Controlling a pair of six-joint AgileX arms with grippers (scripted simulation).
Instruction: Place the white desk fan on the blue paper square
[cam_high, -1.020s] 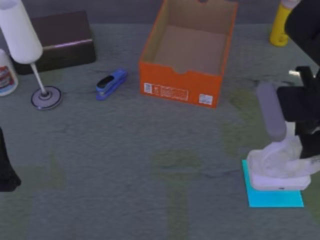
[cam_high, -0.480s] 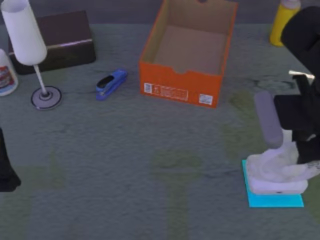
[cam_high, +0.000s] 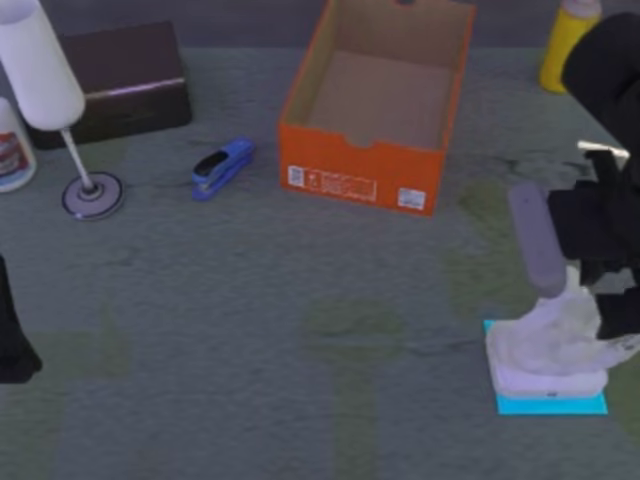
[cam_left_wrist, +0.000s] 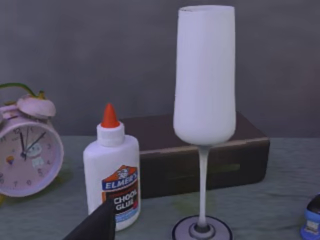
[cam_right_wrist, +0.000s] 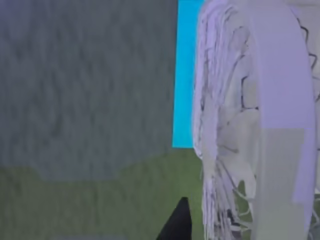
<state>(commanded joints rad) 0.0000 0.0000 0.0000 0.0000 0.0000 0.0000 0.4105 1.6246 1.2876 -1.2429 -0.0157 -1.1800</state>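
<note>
The white desk fan stands at the table's right, its rectangular base resting on the blue paper square. A cyan strip of the paper shows along the base's front and left edges. My right gripper comes down from above and is shut on the fan behind its round grille head. In the right wrist view the fan fills the right part of the frame, with the blue paper square beyond it and one dark fingertip beside it. My left gripper is parked at the left edge, open.
An open orange box stands at the back centre, with a dark-blue stapler to its left. Farther left are a tall white stemmed glass, a dark brown box and a glue bottle. A yellow bottle stands back right.
My right gripper has brought the fan down and slightly toward the front left; its base now covers more of the blue paper. The left arm has not moved.
</note>
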